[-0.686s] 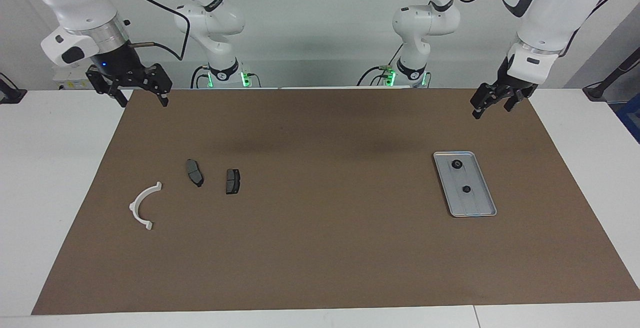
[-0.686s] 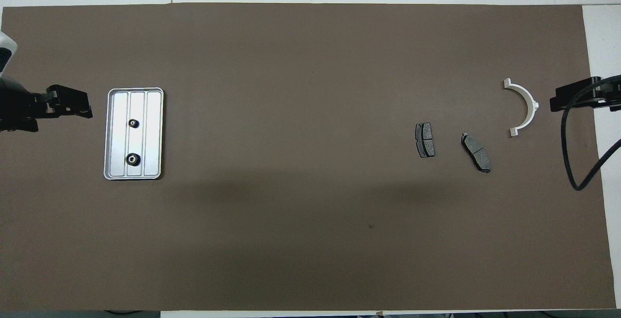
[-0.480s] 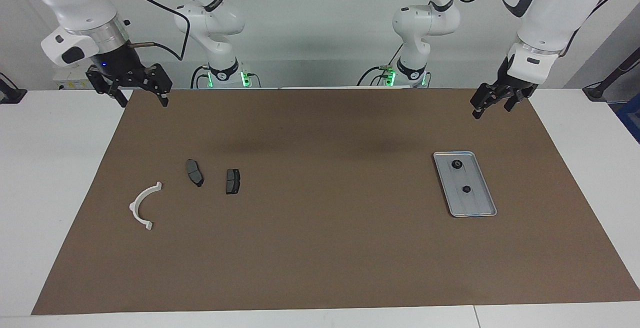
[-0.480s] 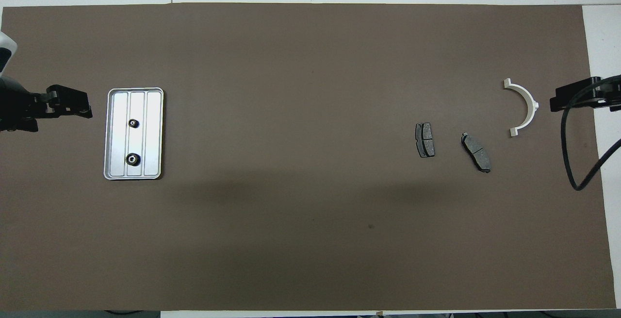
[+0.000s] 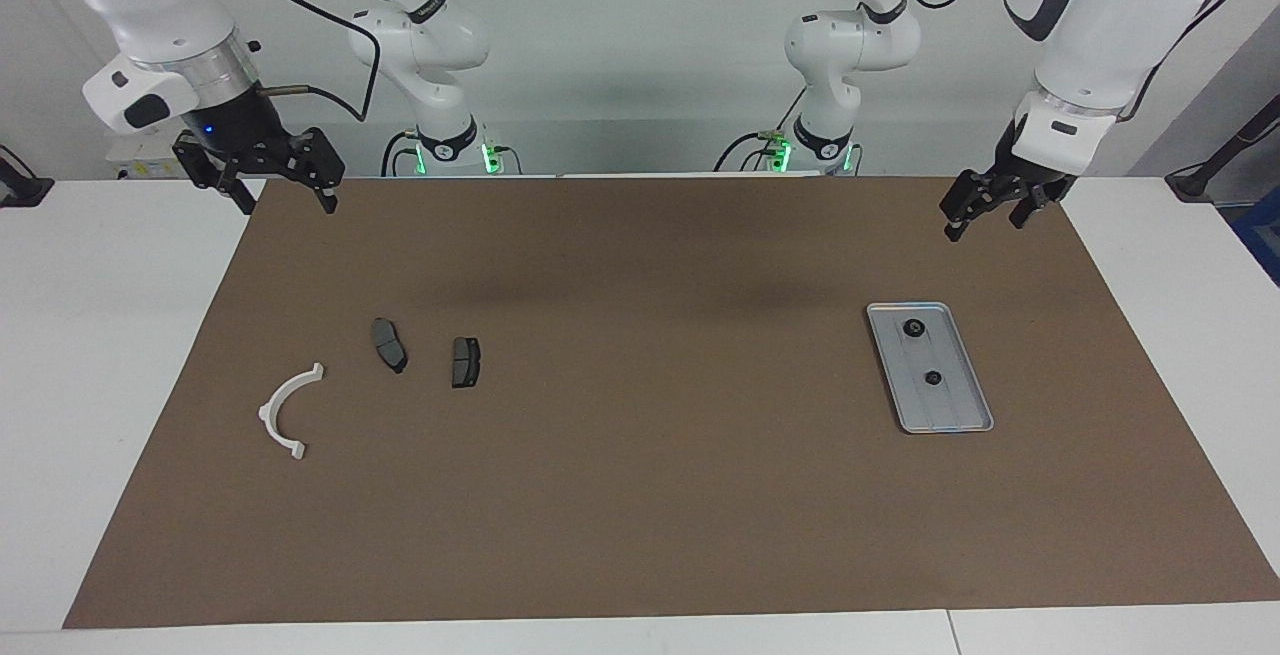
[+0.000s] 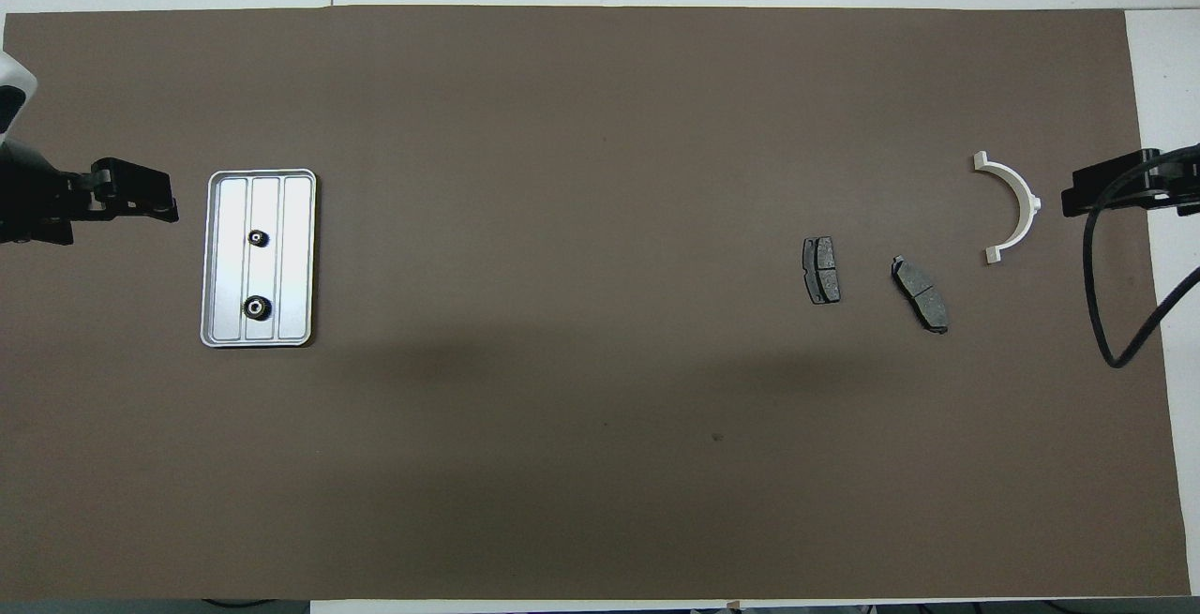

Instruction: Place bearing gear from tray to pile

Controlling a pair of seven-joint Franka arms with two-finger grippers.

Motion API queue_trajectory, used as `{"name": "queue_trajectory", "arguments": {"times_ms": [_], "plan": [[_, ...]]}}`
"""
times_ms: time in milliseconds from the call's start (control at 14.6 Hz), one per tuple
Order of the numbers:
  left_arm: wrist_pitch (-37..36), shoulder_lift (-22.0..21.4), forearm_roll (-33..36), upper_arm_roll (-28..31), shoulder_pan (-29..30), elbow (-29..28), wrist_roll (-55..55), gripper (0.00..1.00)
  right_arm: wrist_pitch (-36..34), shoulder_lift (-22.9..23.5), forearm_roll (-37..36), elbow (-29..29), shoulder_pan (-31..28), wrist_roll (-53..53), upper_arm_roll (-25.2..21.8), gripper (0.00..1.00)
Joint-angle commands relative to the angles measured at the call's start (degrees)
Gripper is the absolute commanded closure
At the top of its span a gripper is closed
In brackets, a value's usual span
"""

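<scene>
Almost nothing has changed: the left pincer [image 5: 983, 209] only shifted slightly above the surface's edge near the tray [image 5: 956, 419], the right pincer [image 5: 282, 184] waits, both are apart and empty, and both gears [image 5: 913, 329] are not yet picked.

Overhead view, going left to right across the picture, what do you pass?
Left gripper → tray holding two bearing gears → squarer brake pad → longer brake pad → white half-ring bracket → right gripper.

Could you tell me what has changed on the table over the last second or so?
Very little. The left gripper, open and empty in the air near the tray, edged slightly toward the table's end. The right gripper waits open by the mat's corner. Both gears, the brake pads and the white bracket stayed put.
</scene>
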Motion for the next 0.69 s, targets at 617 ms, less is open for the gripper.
{"name": "queue_trajectory", "arguments": {"times_ms": [617], "plan": [[15.84,-3.67,0.52,0.59,2.7,-17.57,4.79,0.0,0.66,-1.26,-0.4,-1.84,-1.0,-1.31,0.5,0.0]]}}
